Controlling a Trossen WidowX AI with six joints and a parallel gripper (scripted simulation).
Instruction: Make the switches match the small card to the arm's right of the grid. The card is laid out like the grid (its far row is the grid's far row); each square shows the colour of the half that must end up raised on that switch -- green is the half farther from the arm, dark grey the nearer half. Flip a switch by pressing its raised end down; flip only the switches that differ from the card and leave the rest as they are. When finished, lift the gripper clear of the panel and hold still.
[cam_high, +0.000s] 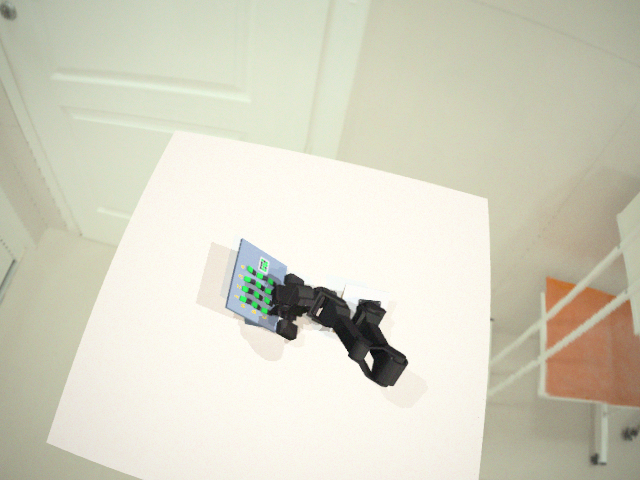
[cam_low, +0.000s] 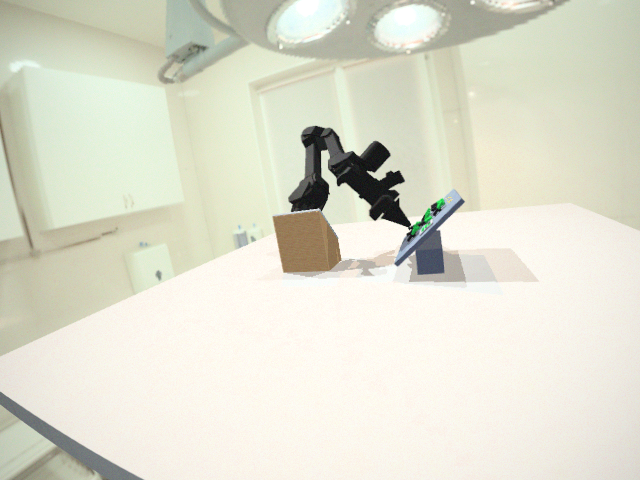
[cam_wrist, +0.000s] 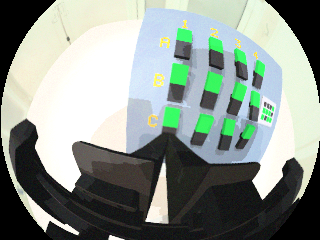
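Note:
The tilted blue panel (cam_high: 251, 250) (cam_low: 403, 252) (cam_wrist: 141, 62) bears rows A, B and C of green-and-dark switches in columns 1 to 4. The small card (cam_high: 263, 265) (cam_wrist: 267, 111) is on the panel beside column 4. Its far row looks dark grey and its middle row green; its near row looks mixed, too small to read surely. My gripper (cam_high: 272, 310) (cam_low: 409, 226) (cam_wrist: 167, 136) is shut and empty. Its tips are at the near end of switch C1 (cam_wrist: 171, 119), covering most of its dark half; contact is unclear. Which ends are raised is hard to tell.
A blue support block (cam_low: 430, 258) holds the panel up from the table (cam_high: 196, 387) (cam_low: 310, 361). A brown wooden block (cam_low: 305, 242) stands at the arm's base. Switch C2 (cam_wrist: 202, 129) is just right of the fingertips in the wrist view.

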